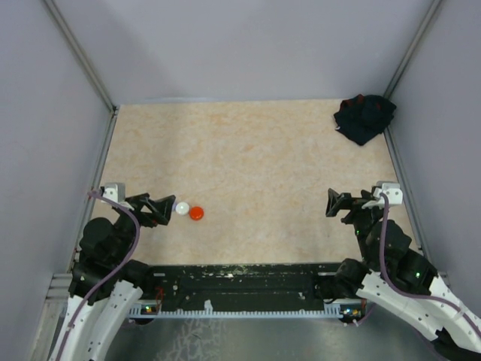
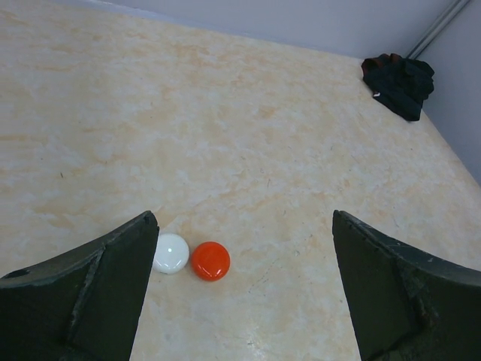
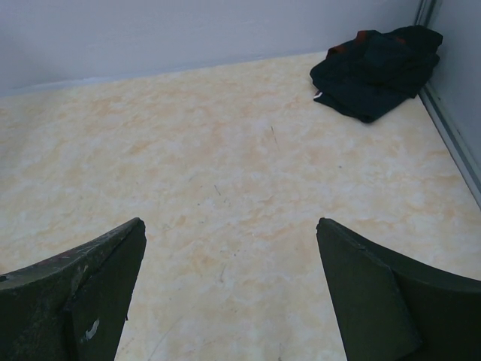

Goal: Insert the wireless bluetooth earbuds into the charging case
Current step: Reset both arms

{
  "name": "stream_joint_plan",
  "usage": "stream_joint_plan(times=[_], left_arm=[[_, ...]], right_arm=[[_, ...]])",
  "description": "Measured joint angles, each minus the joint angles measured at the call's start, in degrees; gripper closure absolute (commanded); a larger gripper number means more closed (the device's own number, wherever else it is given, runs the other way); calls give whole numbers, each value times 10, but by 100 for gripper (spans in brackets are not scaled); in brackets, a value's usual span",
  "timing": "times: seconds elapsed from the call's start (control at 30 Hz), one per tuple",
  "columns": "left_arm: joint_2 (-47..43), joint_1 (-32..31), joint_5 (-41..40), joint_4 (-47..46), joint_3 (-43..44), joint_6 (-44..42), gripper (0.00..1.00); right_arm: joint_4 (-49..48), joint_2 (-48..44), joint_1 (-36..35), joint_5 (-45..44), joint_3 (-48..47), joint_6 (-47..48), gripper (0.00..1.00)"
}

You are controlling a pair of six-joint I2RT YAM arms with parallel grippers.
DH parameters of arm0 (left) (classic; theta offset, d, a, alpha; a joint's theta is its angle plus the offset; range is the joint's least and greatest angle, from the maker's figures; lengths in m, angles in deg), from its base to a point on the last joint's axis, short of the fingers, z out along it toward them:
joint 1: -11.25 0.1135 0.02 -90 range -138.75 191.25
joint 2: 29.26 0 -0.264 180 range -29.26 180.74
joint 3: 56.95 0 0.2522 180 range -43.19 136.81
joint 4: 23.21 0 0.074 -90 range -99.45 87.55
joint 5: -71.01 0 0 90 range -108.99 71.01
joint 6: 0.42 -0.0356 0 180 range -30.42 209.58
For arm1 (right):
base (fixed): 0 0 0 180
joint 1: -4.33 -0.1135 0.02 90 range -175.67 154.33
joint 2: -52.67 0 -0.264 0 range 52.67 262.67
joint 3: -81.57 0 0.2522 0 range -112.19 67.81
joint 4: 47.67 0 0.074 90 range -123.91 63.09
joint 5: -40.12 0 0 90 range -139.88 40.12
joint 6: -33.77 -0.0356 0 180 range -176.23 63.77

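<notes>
Pale marbled bench (image 1: pixel 263 165) boxed by grey walls (image 1: pixel 248 45), crumpled dark cloth (image 1: pixel 364 118) in its far right corner. Left pincer (image 1: pixel 167 209) raised at the near left and right pincer (image 1: pixel 331 204) at the near right, both spread wide, gripping nothing. Round white case (image 1: pixel 182 207) right by the left pincer's tip, orange case (image 1: pixel 196 213) just beside it, both flat on the bench, well apart from the right pincer.
</notes>
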Motion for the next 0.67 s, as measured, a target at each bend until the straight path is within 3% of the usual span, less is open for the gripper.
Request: stream_joint_plan(times=[0.67], left_arm=[[-19,20,15,-14,0,0,0]], right_arm=[[0,1,0,0,0,5,5]])
